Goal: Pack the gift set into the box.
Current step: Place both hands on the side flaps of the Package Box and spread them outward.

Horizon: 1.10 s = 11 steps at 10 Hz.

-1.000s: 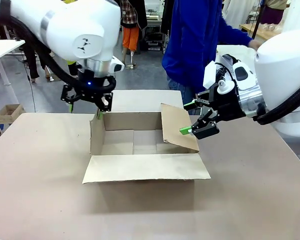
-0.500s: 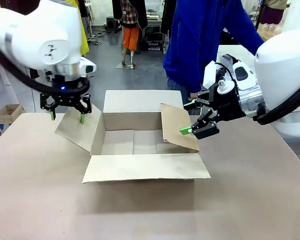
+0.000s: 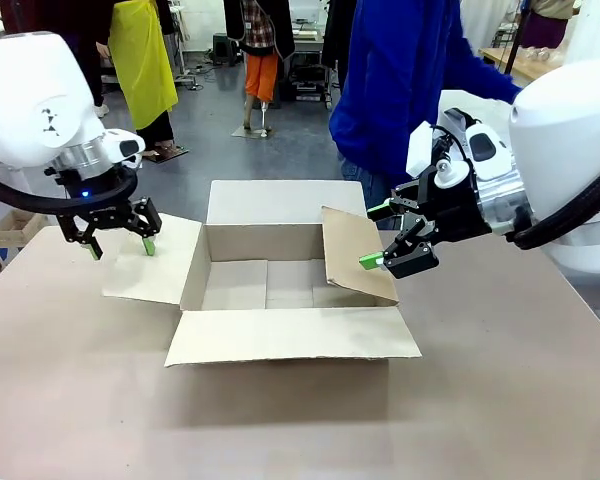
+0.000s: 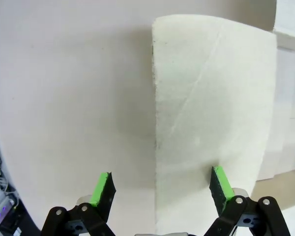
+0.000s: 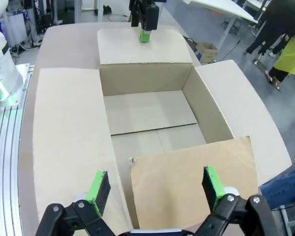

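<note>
The box (image 3: 270,285) stands open in the middle of the table, its inside bare (image 5: 152,118). Its left flap (image 3: 150,262) lies folded out almost flat, and my left gripper (image 3: 120,243) hangs open just over that flap's outer edge. In the left wrist view the flap (image 4: 211,113) runs under one of the open left gripper (image 4: 161,189) fingers. The right flap (image 3: 355,255) leans in over the opening, and my right gripper (image 3: 375,237) is open beside its outer face. The right wrist view shows this flap (image 5: 196,182) between the open right gripper (image 5: 155,189) fingers. The gift set is out of view.
A person in a blue top (image 3: 400,80) stands at the far side behind the box. The near flap (image 3: 290,335) and far flap (image 3: 280,200) lie folded outward. A small carton (image 3: 15,225) sits on the floor at the left. Bare tabletop (image 3: 300,430) stretches in front.
My left gripper has swung left and down from the box's left wall, and the left flap has gone from upright to folded out flat. The right arm has not moved.
</note>
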Each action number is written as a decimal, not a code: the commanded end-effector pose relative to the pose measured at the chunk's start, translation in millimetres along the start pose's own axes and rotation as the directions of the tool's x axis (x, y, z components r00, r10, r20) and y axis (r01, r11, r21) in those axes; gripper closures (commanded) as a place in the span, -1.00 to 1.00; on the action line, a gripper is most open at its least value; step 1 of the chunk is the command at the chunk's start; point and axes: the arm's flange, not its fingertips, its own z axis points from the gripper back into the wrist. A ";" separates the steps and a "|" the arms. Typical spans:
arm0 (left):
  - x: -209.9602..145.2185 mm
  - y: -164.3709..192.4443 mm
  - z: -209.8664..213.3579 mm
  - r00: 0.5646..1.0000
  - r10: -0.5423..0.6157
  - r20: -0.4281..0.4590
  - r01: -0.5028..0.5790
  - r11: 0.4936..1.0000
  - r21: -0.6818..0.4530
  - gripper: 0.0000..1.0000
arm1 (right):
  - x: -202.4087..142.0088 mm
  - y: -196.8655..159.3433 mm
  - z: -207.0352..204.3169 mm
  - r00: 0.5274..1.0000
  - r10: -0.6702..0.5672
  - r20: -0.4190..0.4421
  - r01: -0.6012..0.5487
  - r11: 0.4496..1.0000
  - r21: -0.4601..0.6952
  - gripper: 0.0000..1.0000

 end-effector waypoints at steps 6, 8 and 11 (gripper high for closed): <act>0.1 -10.5 7.7 1.000 0.015 0.000 -0.015 0.998 0.056 -1.00 | 156.5 -32.1 -24.5 0.739 -0.243 -0.629 0.287 0.957 -0.033 -1.00; 0.1 -10.5 7.7 1.000 0.015 0.000 -0.015 0.998 0.056 -1.00 | 185.9 -37.5 -26.1 0.655 -0.345 -0.673 0.309 0.934 -0.178 -1.00; 0.1 -10.5 7.7 1.000 0.015 0.000 -0.015 0.998 0.056 -1.00 | 176.1 -45.3 -36.3 0.601 -0.410 -0.686 0.315 0.911 -0.268 -1.00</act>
